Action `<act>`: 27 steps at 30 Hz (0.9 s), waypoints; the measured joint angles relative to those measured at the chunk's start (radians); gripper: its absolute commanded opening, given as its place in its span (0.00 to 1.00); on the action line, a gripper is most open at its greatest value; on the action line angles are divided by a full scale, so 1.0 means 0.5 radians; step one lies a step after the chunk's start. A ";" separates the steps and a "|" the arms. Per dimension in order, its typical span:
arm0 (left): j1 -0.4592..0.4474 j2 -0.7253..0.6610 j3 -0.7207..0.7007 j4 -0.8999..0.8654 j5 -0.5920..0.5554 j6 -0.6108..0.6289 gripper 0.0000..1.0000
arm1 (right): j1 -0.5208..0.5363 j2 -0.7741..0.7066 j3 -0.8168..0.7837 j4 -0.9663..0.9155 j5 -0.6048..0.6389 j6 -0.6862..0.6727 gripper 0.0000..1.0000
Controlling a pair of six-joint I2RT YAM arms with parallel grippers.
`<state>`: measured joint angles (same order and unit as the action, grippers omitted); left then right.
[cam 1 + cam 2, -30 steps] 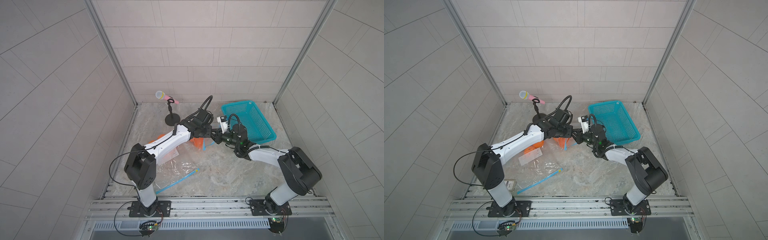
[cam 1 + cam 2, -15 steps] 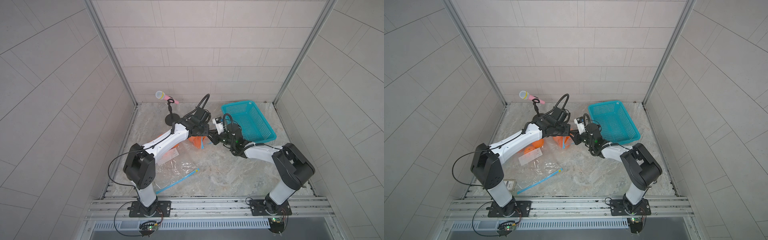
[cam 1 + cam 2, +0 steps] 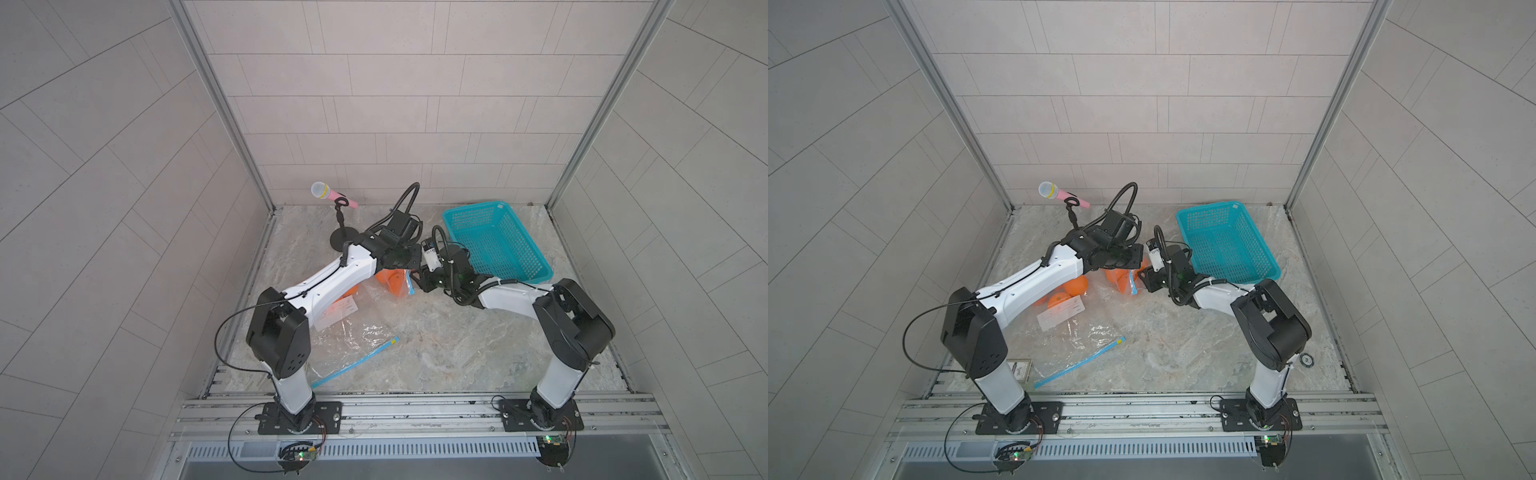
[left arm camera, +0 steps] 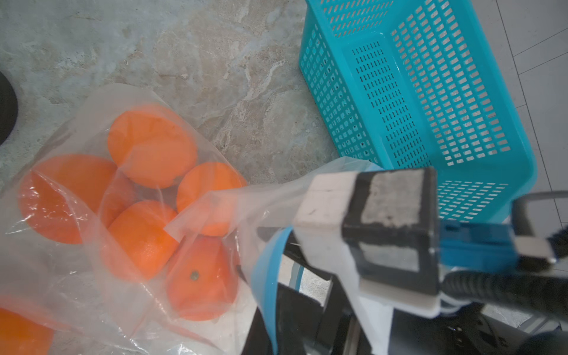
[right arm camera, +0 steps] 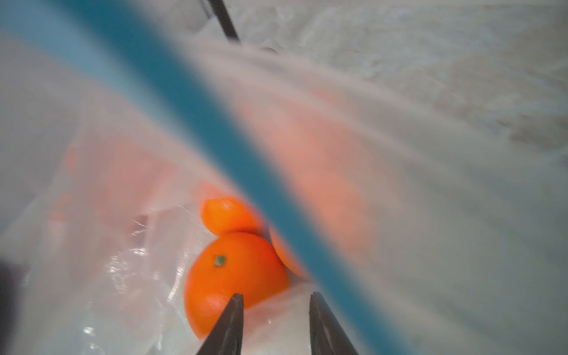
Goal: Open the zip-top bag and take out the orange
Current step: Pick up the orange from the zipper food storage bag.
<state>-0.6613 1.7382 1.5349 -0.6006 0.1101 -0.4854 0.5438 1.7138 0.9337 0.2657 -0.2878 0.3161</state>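
Since a second ago the right arm has pushed in toward the zip-top bag [image 3: 388, 291], and the right tool [image 5: 275, 299] now has its tips inside the bag's mouth, spread wider than before with nothing between them. The left arm has shifted only slightly; the left tool [image 3: 401, 259] stays pressed together above the bag, seemingly pinching its raised rim, though the grip itself is hidden.

The nearest orange [image 5: 236, 270] lies in the bag just ahead of the right tool, stem spot up, almost touching one tip. More oranges [image 4: 152, 144] crowd behind it. The bag's blue zip strip [image 5: 215, 123] crosses close in front of the right wrist camera, and clear film drapes around the tips.

On the surface [image 3: 457, 353], a teal basket [image 3: 494, 241] stands just beside the right wrist, a pink microphone [image 3: 328, 193] on its stand sits at the back, and a second blue strip [image 3: 353, 365] lies on flat film in front
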 measured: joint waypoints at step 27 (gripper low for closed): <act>0.018 -0.028 -0.341 0.123 0.074 0.021 0.00 | 0.143 -0.410 -0.215 -0.041 -0.077 -0.108 0.40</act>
<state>-0.6521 1.7241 1.3643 -0.5392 0.1471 -0.4751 0.6151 1.5085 0.8261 0.2451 -0.3264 0.2619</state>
